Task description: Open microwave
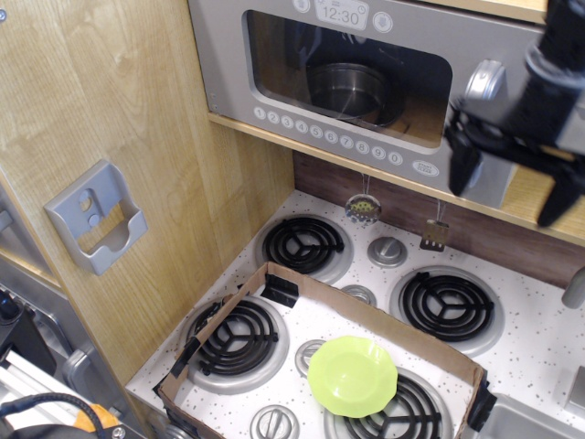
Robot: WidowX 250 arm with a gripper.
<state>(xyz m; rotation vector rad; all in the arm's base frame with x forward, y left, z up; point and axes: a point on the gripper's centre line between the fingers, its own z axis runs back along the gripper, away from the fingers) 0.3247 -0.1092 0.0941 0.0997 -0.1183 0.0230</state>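
The microwave (302,64) sits on a wooden shelf above the stove. Its grey windowed door is shut, with the 12:30 display at the top and a row of round white buttons along the bottom. A steel pot (352,91) shows through the window. The silver curved handle (483,84) is at the door's right edge, mostly covered by my arm. My gripper (512,183) is open, its two black fingers pointing down in front of the handle's lower part, one finger (460,165) left of the handle and the other further right. It holds nothing.
A stove top (384,274) with black coil burners lies below. A cardboard frame (274,283) rests on it, with a lime-green plate (352,375) inside. A grey wall holder (96,219) hangs on the wooden side panel. Small utensils (364,208) hang under the shelf.
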